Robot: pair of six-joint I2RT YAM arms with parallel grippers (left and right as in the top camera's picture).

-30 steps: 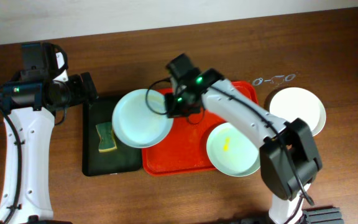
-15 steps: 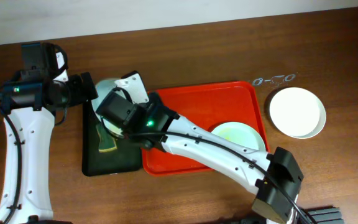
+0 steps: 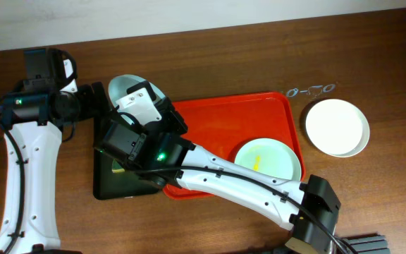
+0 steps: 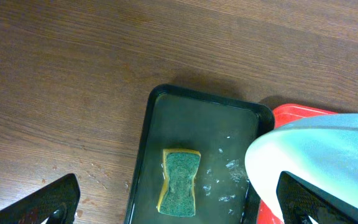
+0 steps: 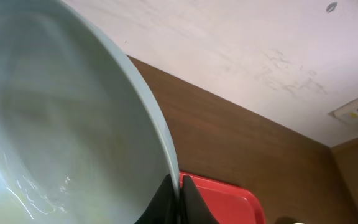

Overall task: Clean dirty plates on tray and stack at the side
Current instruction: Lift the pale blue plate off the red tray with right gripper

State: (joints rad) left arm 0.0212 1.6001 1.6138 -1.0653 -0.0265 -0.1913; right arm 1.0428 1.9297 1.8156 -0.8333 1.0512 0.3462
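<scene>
Item 1, the held mint plate (image 3: 124,87), is off the red tray (image 3: 220,120), raised and steeply tilted over the tray's far-left corner and the adjoining edge of the dark green tray (image 4: 148,162). The right gripper (image 5: 179,202) is closed on this plate's rim, 1 finger on each face. Item 2, the second mint plate (image 3: 268,161), lies flat in the red tray's near-right corner with a yellow smear (image 3: 257,164) at its centre. Item 3, the white plate (image 3: 337,127), sits on the table (image 3: 210,42) just right of the red tray, apart from it. The left gripper (image 4: 180,208) hangs above the dark green tray, fingers spread wide, holding nothing. 1 sponge (image 4: 179,180) lies in that tray. A row of pale looped marks lies just beyond the white plate.
</scene>
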